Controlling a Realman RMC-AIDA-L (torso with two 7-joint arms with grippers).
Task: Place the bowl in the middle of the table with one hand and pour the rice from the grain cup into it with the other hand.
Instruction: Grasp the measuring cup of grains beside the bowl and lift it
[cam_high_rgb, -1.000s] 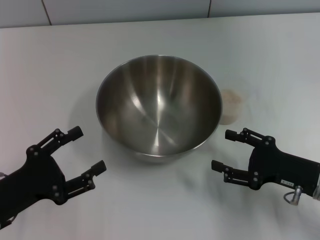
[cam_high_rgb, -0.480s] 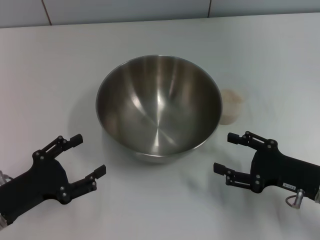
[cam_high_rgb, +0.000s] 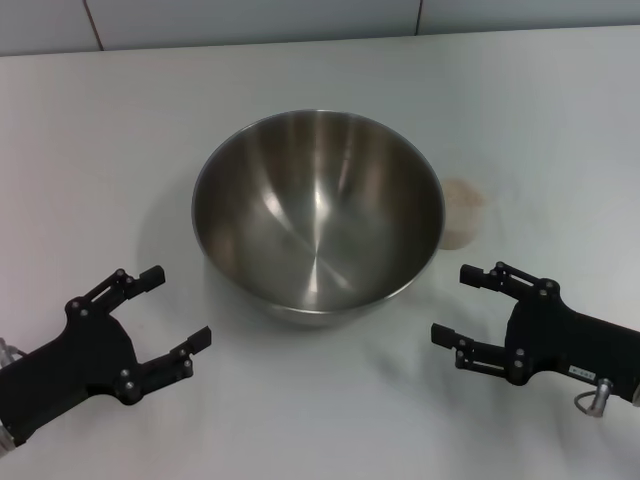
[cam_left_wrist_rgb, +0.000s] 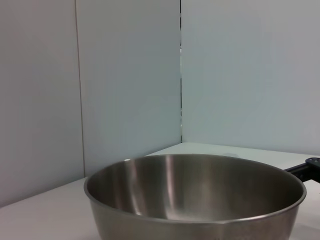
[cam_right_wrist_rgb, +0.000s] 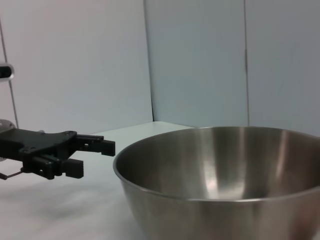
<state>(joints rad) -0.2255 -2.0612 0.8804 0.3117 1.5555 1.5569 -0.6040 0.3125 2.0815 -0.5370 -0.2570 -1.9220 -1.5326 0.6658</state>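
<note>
**Steel bowl sits mid-surface, two open hands flanking it**

A large steel bowl (cam_high_rgb: 318, 232) stands upright near the middle of the white surface (cam_high_rgb: 300, 90), its shiny inside bare of any grains. Just beside its right rim, partly hidden behind the bowl's edge, stands the small clear cup (cam_high_rgb: 462, 212), pale rice (cam_high_rgb: 462, 196) showing inside it; whether cup and bowl touch cannot be told.

The left hand (cam_high_rgb: 175, 310) is at the near left of the surface, its two black fingers spread wide and pointing toward the bowl, holding nothing and clear of the bowl's wall. The right hand (cam_high_rgb: 458, 303) is at the near right, fingers likewise spread wide and empty, pointing left toward the bowl, just nearer than the cup and apart from both.

The left wrist view looks across the bowl (cam_left_wrist_rgb: 195, 197) from low down, with a black tip of the right hand (cam_left_wrist_rgb: 306, 169) showing past the bowl's rim. The right wrist view shows the bowl (cam_right_wrist_rgb: 220, 185) close up and the left hand (cam_right_wrist_rgb: 87, 157) beyond it, fingers parted above the surface (cam_right_wrist_rgb: 60, 210). Grey wall panels (cam_right_wrist_rgb: 195, 60) rise behind the surface's far edge.
</note>
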